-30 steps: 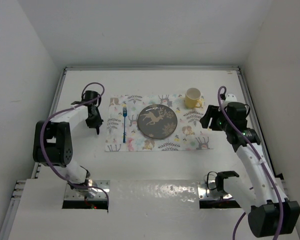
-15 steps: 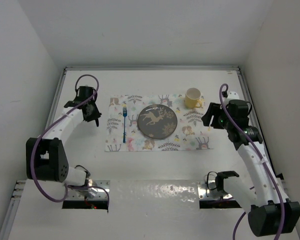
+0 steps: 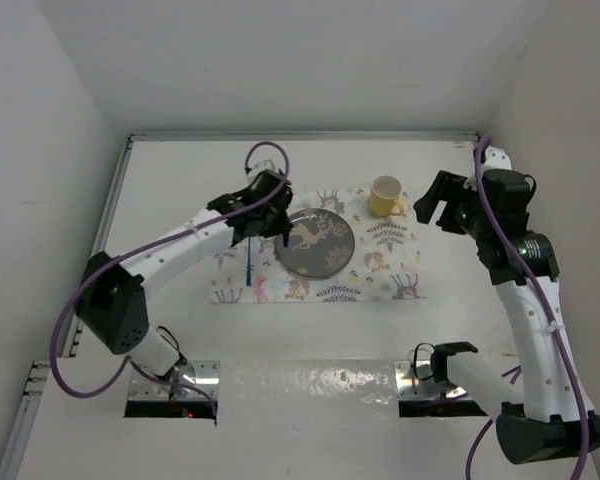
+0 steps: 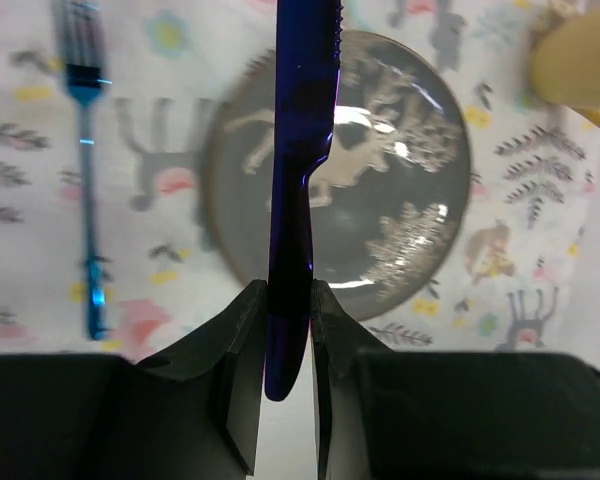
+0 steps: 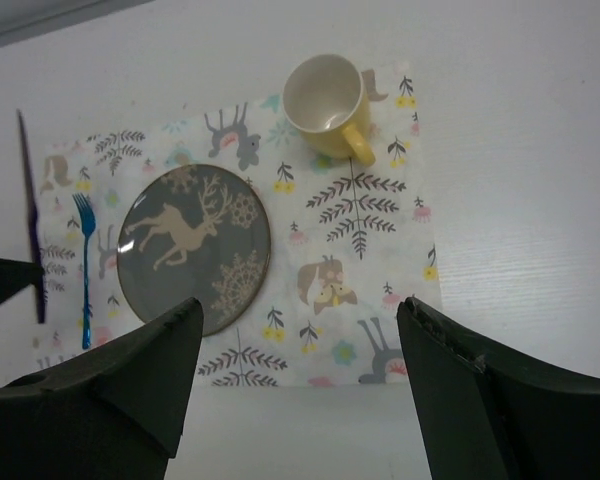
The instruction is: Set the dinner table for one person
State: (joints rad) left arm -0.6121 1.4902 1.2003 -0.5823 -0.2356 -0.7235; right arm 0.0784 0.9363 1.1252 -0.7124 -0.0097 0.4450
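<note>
The left hand (image 4: 288, 300) holds a dark blue knife (image 4: 298, 150) by its handle end. Its two fingers (image 4: 242, 340) press against either side, and the blade runs straight out ahead of them, clear of anything below. Under the blade lies a dark round plate (image 4: 400, 200) with a pale deer on it, most of it to the right of the knife in this hand's own view. A blue fork (image 4: 88, 200) lies flat off to the hand's left, its tines pointing away from the hand. A yellow cup (image 4: 575, 55) shows blurred far ahead and to the right. The right hand (image 5: 300, 310) is spread wide with nothing between its fingers, and it hangs high, well apart from the left one. Below and ahead of it lies a printed mat (image 5: 355, 215) with leaves and animals. The cup stands upright and empty on the mat's far part, just ahead of the gap between the fingers, its handle turned toward the hand. The plate sits ahead and to this hand's left, with the fork beyond it, farther left. The white tabletop (image 3: 320, 165) stretches beneath both hands, carrying the mat near its middle and reaching past it on every side.
</note>
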